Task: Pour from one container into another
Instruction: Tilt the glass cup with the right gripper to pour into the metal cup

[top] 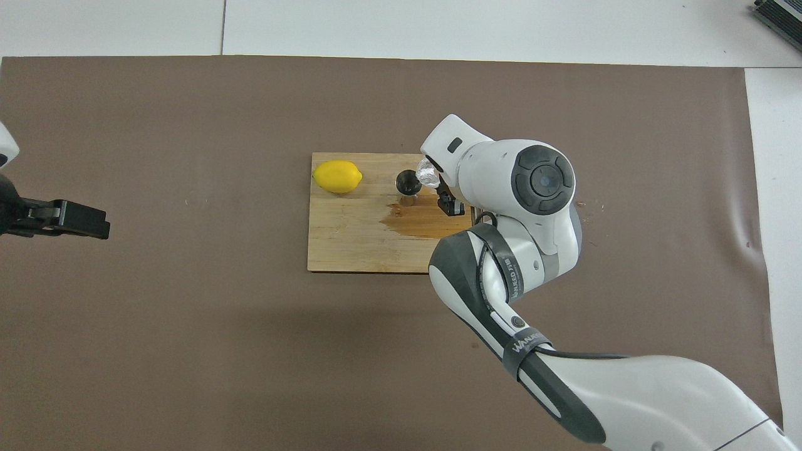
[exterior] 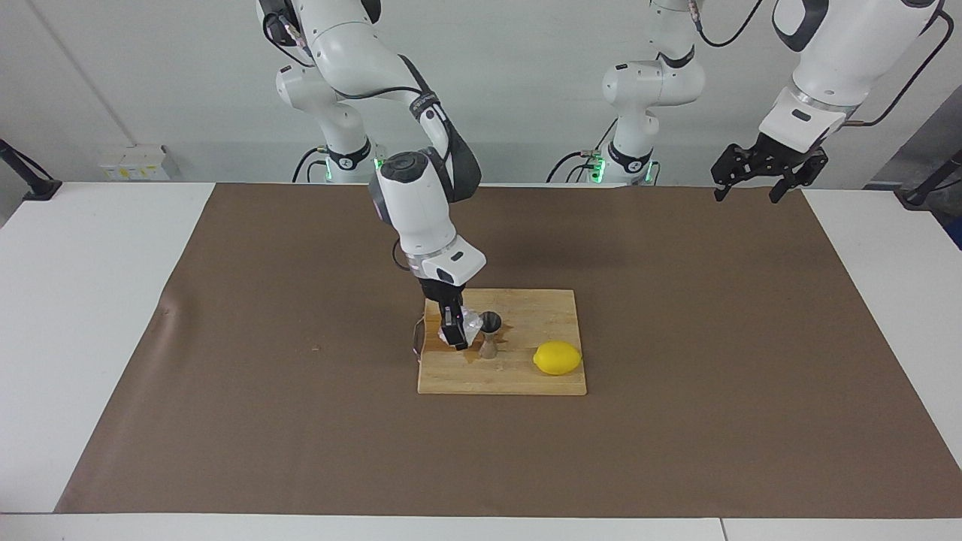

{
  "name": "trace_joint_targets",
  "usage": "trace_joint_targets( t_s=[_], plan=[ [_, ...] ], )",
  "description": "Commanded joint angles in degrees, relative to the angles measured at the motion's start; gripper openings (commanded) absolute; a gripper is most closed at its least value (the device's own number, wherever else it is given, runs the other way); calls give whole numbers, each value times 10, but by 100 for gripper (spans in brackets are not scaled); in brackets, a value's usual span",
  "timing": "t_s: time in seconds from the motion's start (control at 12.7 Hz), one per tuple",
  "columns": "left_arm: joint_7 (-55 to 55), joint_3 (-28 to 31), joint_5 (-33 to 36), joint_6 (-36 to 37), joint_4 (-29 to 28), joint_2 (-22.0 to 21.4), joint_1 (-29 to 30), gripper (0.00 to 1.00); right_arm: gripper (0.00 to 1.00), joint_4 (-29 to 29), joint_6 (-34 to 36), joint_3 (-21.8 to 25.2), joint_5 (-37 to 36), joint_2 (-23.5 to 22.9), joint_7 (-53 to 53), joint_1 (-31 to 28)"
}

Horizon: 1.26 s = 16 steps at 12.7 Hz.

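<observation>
A small clear glass cup [exterior: 471, 324] [top: 427, 173] hangs tilted toward the steel jigger, with my right gripper [exterior: 456, 330] [top: 441, 190] shut on it, low over the wooden board. The hourglass-shaped jigger [exterior: 489, 334] [top: 408, 184] stands upright on the board [exterior: 526, 379] [top: 351, 244], right beside the cup's lip. A dark wet patch [top: 426, 220] stains the board near the jigger. My left gripper [exterior: 757, 180] [top: 75, 219] waits open in the air at the left arm's end of the table, holding nothing.
A yellow lemon [exterior: 558, 358] [top: 338, 176] lies on the board, beside the jigger toward the left arm's end. A brown mat [exterior: 301, 421] covers the table around the board. The right arm's forearm [top: 501, 263] reaches over the mat and the board's corner.
</observation>
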<state>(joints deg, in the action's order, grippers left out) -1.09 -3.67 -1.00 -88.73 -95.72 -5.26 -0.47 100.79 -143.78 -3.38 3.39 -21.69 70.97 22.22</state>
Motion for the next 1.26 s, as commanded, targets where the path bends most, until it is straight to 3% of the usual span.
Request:
trace_joint_targets(
  t_s=[0.0, 0.32, 0.87, 1.18],
  plan=[
    [-4, 1, 7, 8, -9, -12, 0, 100, 36, 7, -13, -3, 0, 2, -15, -7],
    [-4, 1, 7, 8, -9, -12, 0, 100, 36, 10, -14, -3, 53, 3, -10, -10],
    [-4, 1, 7, 8, -9, -12, 0, 100, 36, 10, -15, -4, 56, 6, -10, -10],
    [-4, 1, 7, 8, -9, -12, 0, 100, 36, 10, -15, -4, 122, 7, 31, -12]
  ],
)
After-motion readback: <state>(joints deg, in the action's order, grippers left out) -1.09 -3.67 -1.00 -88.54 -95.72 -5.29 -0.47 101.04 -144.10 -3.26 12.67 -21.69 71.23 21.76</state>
